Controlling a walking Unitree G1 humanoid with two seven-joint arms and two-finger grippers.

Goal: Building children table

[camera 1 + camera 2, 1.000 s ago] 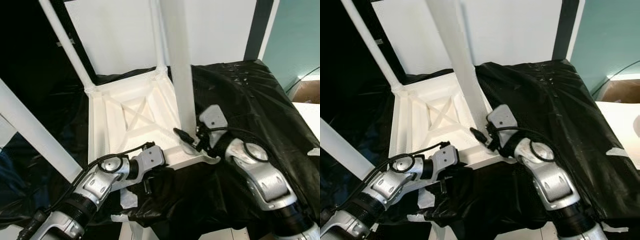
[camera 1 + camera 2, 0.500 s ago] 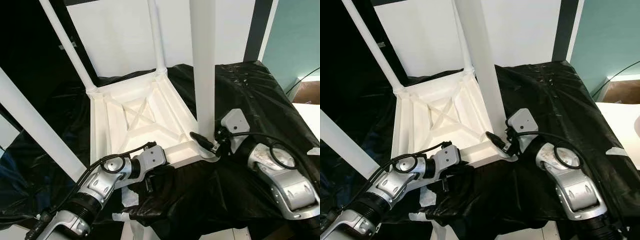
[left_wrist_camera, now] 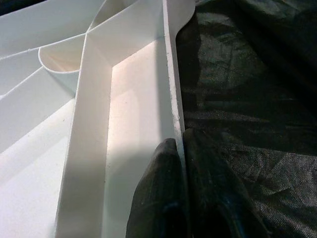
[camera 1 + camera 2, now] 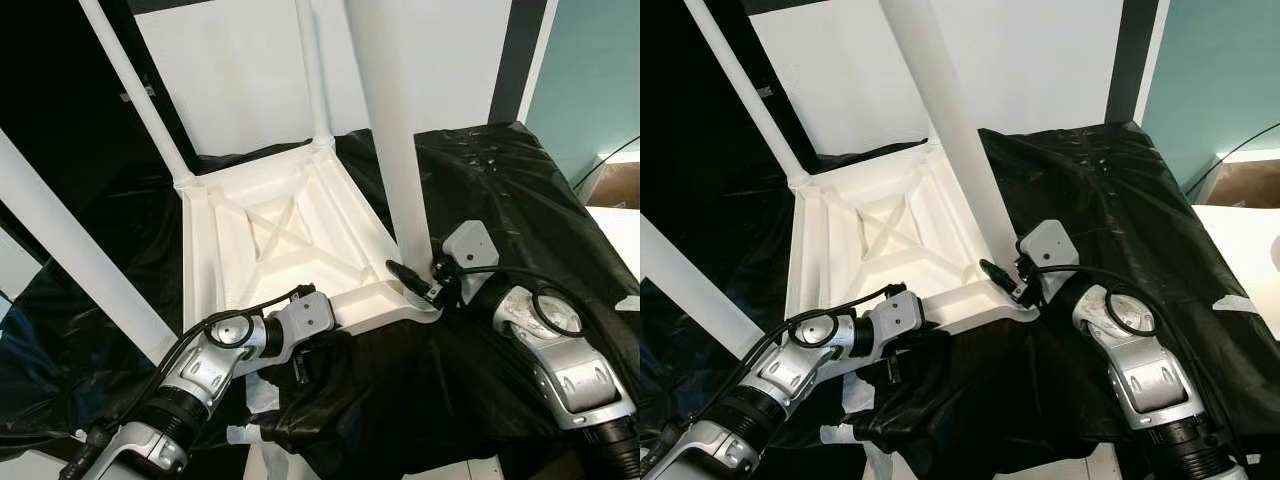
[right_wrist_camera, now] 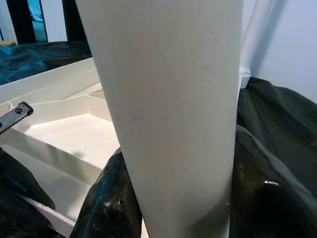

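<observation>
Upturned tabletop (image 4: 290, 250) on black sheet (image 4: 500, 200).
Right pincer (image 5: 173, 198) clasps leg (image 4: 395, 150) (apparently not yet seated at corner); left pincer (image 3: 181, 188) pinches tabletop's rim.

The near white leg (image 4: 395, 150) runs out of the top edge, so its upper end cannot be seen. The same is true for the two far legs (image 4: 135, 95). The black sheet (image 4: 500, 200) covers most of the surface below. The left end effector (image 4: 300, 370) is pinching the tabletop rim (image 4: 370, 305).
</observation>
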